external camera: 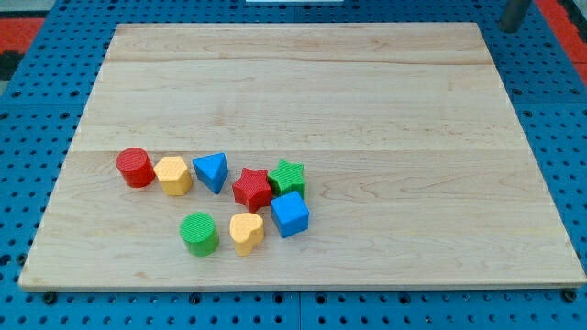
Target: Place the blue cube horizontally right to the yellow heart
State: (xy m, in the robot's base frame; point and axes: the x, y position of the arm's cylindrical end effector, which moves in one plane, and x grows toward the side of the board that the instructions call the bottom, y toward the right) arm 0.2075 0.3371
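The blue cube (pixel 290 214) sits on the wooden board (pixel 367 101) in the lower middle part of the view. The yellow heart (pixel 246 232) lies just to its left and slightly lower, almost touching it. The cube also sits right below the green star (pixel 288 176) and the red star (pixel 252 189). My tip (pixel 513 28) shows at the view's top right, past the board's far right corner, far from all the blocks.
A green cylinder (pixel 199 233) stands left of the heart. A red cylinder (pixel 135 168), a yellow hexagon (pixel 173 175) and a blue triangle (pixel 212 171) form a row above it. A blue perforated surface (pixel 37 137) surrounds the board.
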